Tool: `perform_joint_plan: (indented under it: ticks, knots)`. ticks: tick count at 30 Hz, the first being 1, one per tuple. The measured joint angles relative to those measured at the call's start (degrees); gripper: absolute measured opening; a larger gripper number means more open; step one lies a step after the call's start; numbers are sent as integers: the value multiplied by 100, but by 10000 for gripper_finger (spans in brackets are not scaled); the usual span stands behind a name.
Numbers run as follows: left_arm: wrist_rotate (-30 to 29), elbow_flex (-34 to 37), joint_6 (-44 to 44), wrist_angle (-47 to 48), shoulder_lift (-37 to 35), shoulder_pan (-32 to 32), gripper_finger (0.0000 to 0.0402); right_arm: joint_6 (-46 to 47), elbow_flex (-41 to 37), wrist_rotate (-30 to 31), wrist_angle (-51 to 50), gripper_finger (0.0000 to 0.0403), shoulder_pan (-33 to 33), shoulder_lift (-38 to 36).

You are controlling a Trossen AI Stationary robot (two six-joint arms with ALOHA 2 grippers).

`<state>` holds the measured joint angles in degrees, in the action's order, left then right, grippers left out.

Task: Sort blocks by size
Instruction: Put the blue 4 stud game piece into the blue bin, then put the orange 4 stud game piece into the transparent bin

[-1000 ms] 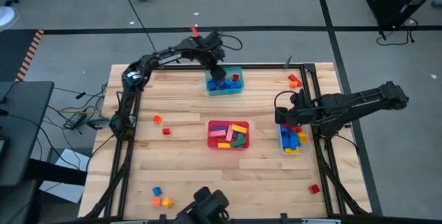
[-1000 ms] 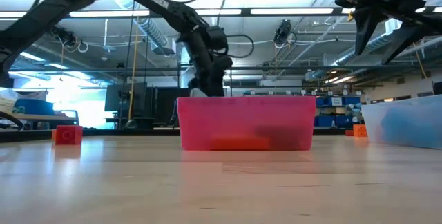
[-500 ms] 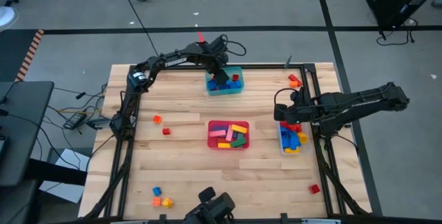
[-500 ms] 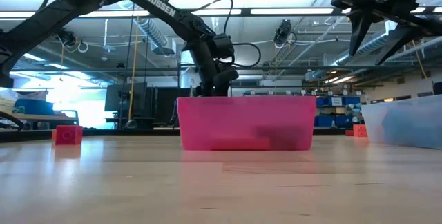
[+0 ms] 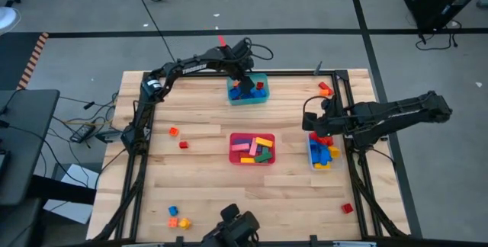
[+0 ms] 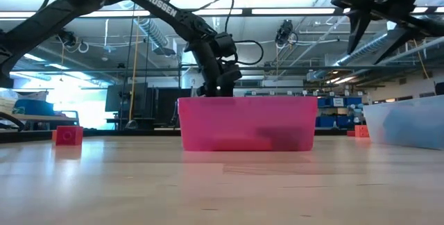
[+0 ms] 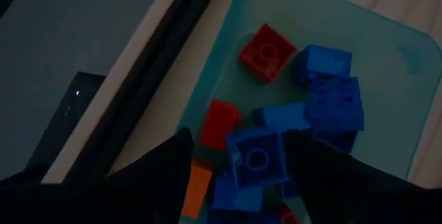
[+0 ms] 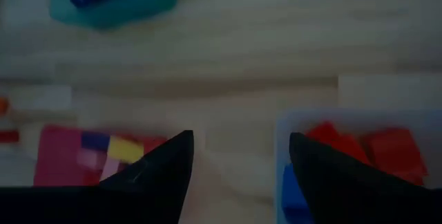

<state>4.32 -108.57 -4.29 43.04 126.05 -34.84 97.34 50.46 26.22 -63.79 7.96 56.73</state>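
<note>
Since a second ago the left gripper (image 5: 242, 84) has stayed over the teal tub (image 5: 261, 97) at the table's far edge, and its jaws, then closer together, now stand apart with nothing between them. Through them the left wrist view shows a blue block (image 7: 257, 158) lying loose on the pile of small blue and red blocks in the tub, so a drop-off looks just finished. The right gripper (image 5: 313, 127) hangs over the far end of the clear tub (image 5: 311, 157) at the right, jaws apart and empty; red and blue blocks lie in that tub. Between the two sits the red tub (image 5: 232, 154), holding longer bars. Loose blocks remain: two red ones (image 5: 174, 131) at the left, a small cluster (image 5: 177, 218) near the front left corner, an orange and red pair (image 5: 325, 89) at the far right, and one red block (image 5: 347, 208) at the near right. Next, I judge, the left arm must lift clear of the teal tub and travel to the two red blocks on its side, coming down with jaws apart around one of them.
</note>
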Motion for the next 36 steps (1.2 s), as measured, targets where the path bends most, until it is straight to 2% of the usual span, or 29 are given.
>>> perform_joint_plan:
  ticks: [4,8,13,17,21,26,32,36]
  knots:
    - [-3,-118,-1,17,-52,-43,244,-200,0,667,38,255,-276,-2]
    - [-2,-146,-155,-78,-377,-78,244,-926,0,993,461,255,-718,-11]
    - [169,-146,-179,-172,-769,-163,244,-2400,0,1025,1519,255,-1418,-11]
    - [465,-12,-178,-296,-1059,-276,244,-3761,0,786,2593,264,-2078,-11]
    - [472,864,-18,-1052,-1621,-370,244,-4621,0,206,3433,272,-2780,-11]
    - [282,2490,303,-2483,-2637,-421,243,-4982,102,-559,3418,277,-3608,63]
    - [-218,4205,333,-3801,-3918,-402,243,-5565,738,-1139,2914,282,-4378,632]
    - [-581,4852,343,-4125,-4518,-415,243,-5667,1483,-1510,1650,282,-4942,1393]
